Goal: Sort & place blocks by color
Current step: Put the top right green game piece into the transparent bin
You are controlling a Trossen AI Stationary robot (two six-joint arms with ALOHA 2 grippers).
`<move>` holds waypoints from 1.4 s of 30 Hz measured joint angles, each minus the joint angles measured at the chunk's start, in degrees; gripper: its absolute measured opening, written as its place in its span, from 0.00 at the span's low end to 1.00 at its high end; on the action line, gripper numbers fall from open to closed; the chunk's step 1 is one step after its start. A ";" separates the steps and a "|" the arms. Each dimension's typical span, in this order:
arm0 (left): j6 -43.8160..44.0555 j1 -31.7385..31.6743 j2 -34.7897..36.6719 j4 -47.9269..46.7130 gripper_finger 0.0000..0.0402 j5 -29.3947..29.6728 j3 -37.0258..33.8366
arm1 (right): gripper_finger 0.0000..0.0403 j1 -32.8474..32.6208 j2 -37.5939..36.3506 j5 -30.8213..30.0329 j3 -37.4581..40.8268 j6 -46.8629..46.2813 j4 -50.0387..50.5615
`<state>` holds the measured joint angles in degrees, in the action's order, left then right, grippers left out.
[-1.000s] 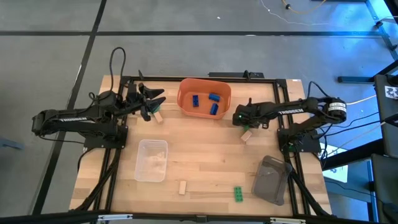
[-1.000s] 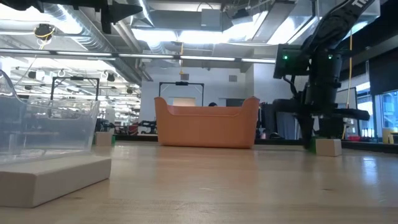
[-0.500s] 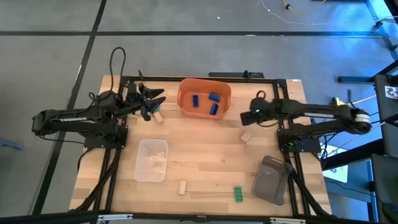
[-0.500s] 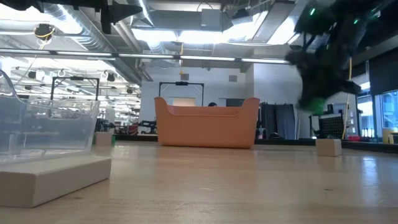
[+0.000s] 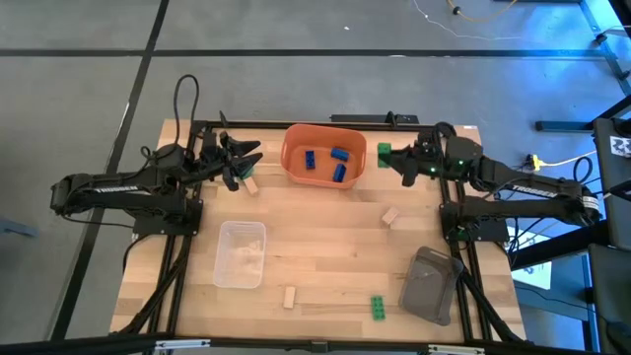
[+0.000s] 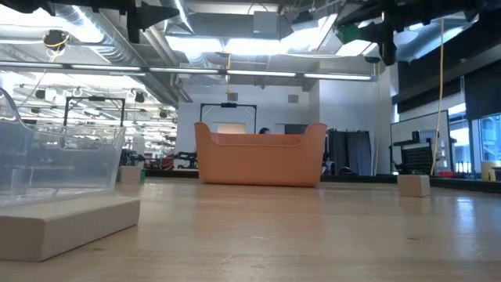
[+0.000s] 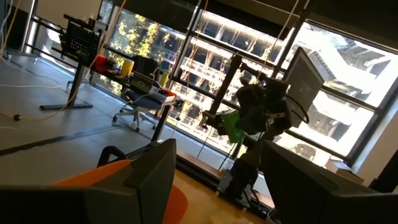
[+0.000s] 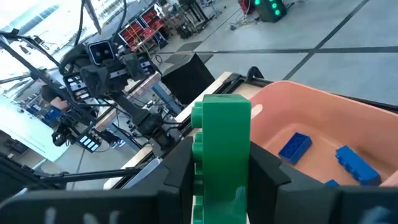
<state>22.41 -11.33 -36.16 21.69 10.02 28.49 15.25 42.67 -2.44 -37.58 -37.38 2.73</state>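
the right gripper (image 5: 391,156) is raised above the table's far right part, just right of the orange bin (image 5: 292,158), its fingers (image 8: 266,169) narrowed on a green block (image 8: 221,149) that stands upright between them; from above the same block shows as a green spot at the gripper's tip, beside the bin's right rim, and the left wrist view catches it far off in that gripper. three blue blocks (image 5: 332,163) lie inside the bin. the left gripper (image 5: 240,161) hangs at the table's far left, to the left of the bin, its fingers (image 7: 149,180) spread wide with nothing between them, and a tan block (image 5: 250,184) lies on the wood just beside its tip. a second tan block (image 5: 390,215) lies on the table below the right gripper, nearer the middle; in the low view it sits at the right, apart from the bin. a third tan block (image 5: 290,297) lies near the front edge, and another green block (image 5: 378,308) lies to its right, near a grey tray (image 5: 430,286) at the front right. a clear tray (image 5: 242,253) sits left of centre; whether anything lies in it i cannot tell. in the low view a pale block (image 6: 63,223) lies close in front of that tray.
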 joint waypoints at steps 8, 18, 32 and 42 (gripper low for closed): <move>2.93 0.00 0.00 0.00 0.57 -0.06 0.00 | 0.23 0.00 0.84 0.62 0.00 -0.20 -0.22; 13.16 1.60 -17.81 3.65 0.57 -10.23 2.46 | 0.23 -2.79 17.51 4.79 0.02 -2.70 -17.61; 10.01 4.76 -42.02 4.97 0.56 -15.69 20.65 | 0.23 -8.73 32.58 5.78 -1.52 -5.16 -46.40; 5.49 5.88 -43.80 7.36 0.56 -14.55 23.43 | 0.23 -10.36 33.51 5.13 -7.04 -1.29 -42.30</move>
<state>27.90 -5.45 -79.96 29.06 -4.53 51.92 4.89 76.18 2.69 -44.63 -38.66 -39.57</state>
